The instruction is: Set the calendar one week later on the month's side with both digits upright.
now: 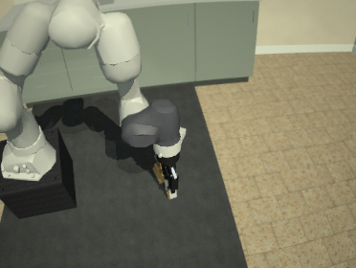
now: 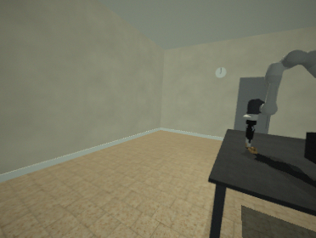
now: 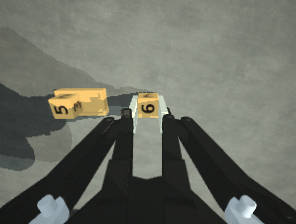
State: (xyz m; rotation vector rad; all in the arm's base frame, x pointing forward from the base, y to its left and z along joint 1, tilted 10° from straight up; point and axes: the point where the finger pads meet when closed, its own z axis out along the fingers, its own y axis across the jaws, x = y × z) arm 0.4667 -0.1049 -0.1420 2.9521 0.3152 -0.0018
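My gripper [image 3: 148,103] [image 1: 170,188] [image 2: 249,141] is shut on a yellow wooden cube [image 3: 148,105] [image 1: 166,191]. The cube's face towards the wrist camera shows a 6 or 9. I hold it just over the dark table [image 1: 120,230] [image 2: 263,174], apart from the tray. The yellow tray [image 3: 94,99] [image 1: 157,175] lies to the left of the fingers in the wrist view. It holds the other cube [image 3: 61,110], whose face shows a 5 turned on its side. A small dark print is on another face of that cube; I cannot read it.
The arm's black base block [image 1: 38,191] stands at the table's left. The table's right edge [image 1: 225,191] runs close to the gripper, with tiled floor [image 1: 297,167] beyond it. Grey cabinets [image 1: 211,38] line the back.
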